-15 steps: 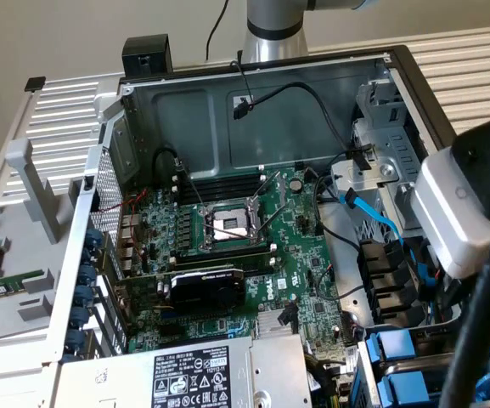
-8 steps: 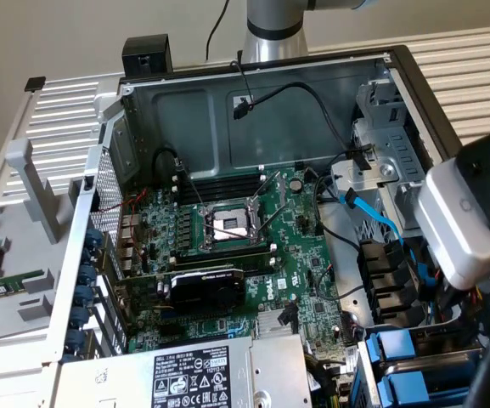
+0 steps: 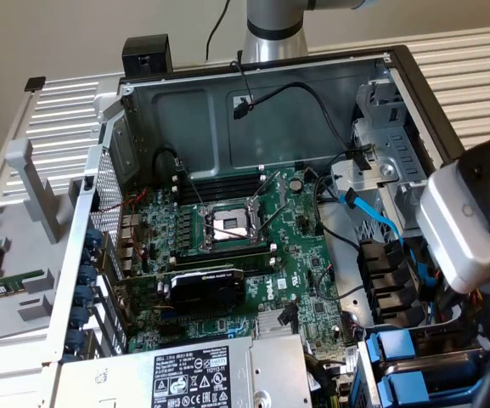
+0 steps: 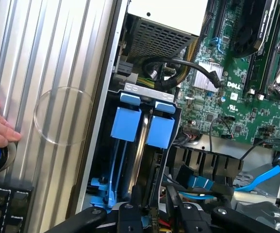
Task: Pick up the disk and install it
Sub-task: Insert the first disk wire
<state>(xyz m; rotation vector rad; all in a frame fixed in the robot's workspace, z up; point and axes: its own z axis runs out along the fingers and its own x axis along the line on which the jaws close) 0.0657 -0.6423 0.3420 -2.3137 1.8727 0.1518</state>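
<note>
In drive bay (image 4: pixel 95 167) — disk (image 4: pixel 126 124) edge-on, mostly hidden; gripper (image 4: pixel 152 219) cut off.

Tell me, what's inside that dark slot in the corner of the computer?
Two blue carriers sit side by side in the drive bay, with blue rails running deeper in. Their blue fronts cover most of what they hold, but a disk's shiny metal edge shows between them.

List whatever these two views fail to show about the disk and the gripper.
- Blue disk carriers: wrist view, edge-on in the bay; metal body mostly hidden, label hidden.
- Gripper: wrist view, cut off by the picture edge; its grip cannot be told.
- Same carriers: exterior view, partly behind the arm's wrist end and cut by the edge.
- Power supply label: exterior view, print too small.
</note>
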